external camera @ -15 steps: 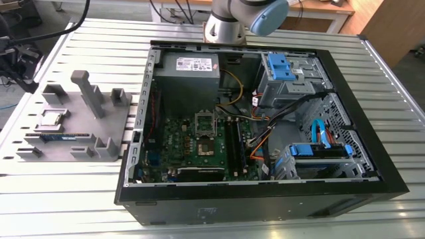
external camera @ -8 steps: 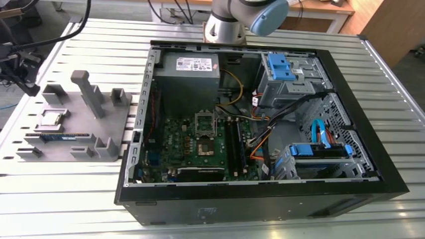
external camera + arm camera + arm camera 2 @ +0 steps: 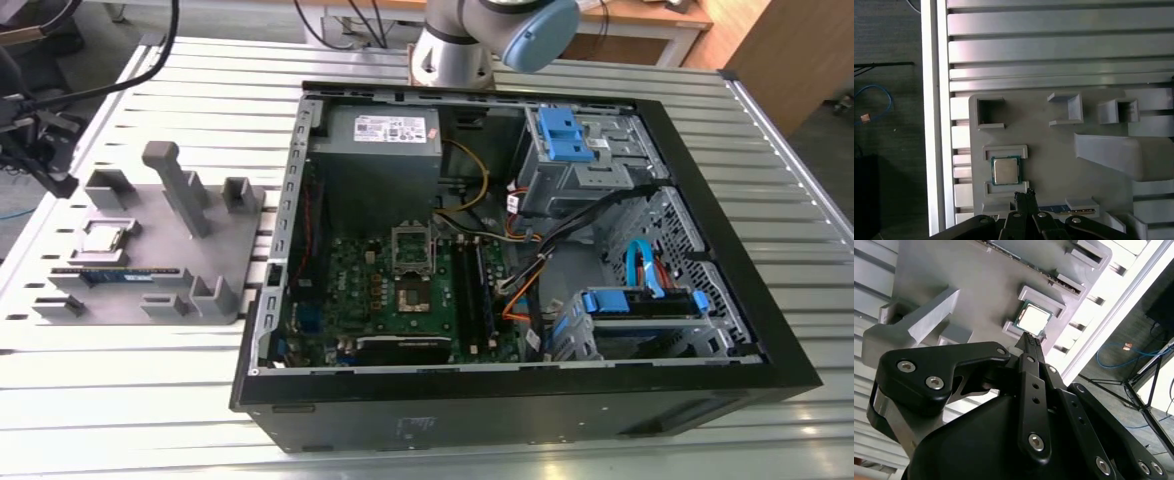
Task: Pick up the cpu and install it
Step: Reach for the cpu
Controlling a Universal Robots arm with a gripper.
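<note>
The cpu [image 3: 107, 238], a small square chip with a shiny metal top, lies flat in a low holder on the grey fixture plate [image 3: 200, 255], at the exterior view's left. In both wrist views it sits just beyond my fingertips: cpu [image 3: 1034, 319], cpu [image 3: 1005, 170]. My gripper [image 3: 56, 180] hangs above the plate's outer edge, off the chip. Its black fingers [image 3: 1030, 342] are pressed together with nothing between them, as the gripper [image 3: 1024, 194] also shows in the first wrist view. The open computer case [image 3: 521, 395] holds the green motherboard with its socket [image 3: 408, 290].
A green-and-blue memory stick [image 3: 118, 272] lies on the fixture plate beside the cpu. A tall grey post [image 3: 171, 185] and several small brackets rise from the plate. The slatted metal table [image 3: 160, 380] ends close to the plate, with floor and a blue cable [image 3: 879, 97] beyond.
</note>
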